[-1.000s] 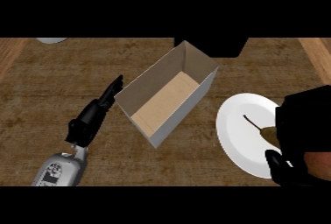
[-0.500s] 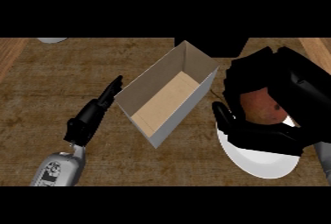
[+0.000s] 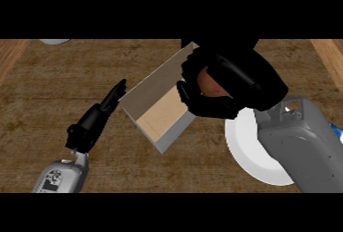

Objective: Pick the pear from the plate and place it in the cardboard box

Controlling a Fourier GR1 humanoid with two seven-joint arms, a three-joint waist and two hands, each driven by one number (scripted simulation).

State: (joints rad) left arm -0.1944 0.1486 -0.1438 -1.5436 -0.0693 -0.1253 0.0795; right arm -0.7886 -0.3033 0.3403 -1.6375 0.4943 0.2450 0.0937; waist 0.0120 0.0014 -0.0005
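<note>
My right hand [image 3: 231,84] is curled round the brownish pear [image 3: 212,84], only part of which shows between the fingers. It hovers over the right side of the open cardboard box [image 3: 159,118], hiding the box's far end. The white plate [image 3: 249,147] lies to the right of the box, partly under my right forearm, with nothing visible on its bare part. At the box's left wall my left hand [image 3: 94,122] stands open, its straight fingers pointing up along that wall.
A pale round object [image 3: 55,41] shows at the top left edge. A dark object sits behind the box at the top, merging with my right hand. Lighter wood strips run down both side edges of the brown counter.
My right hand has lifted the pear off the plate and carried it left to above the box. The forearm now covers part of the plate. The left hand has stayed put.
</note>
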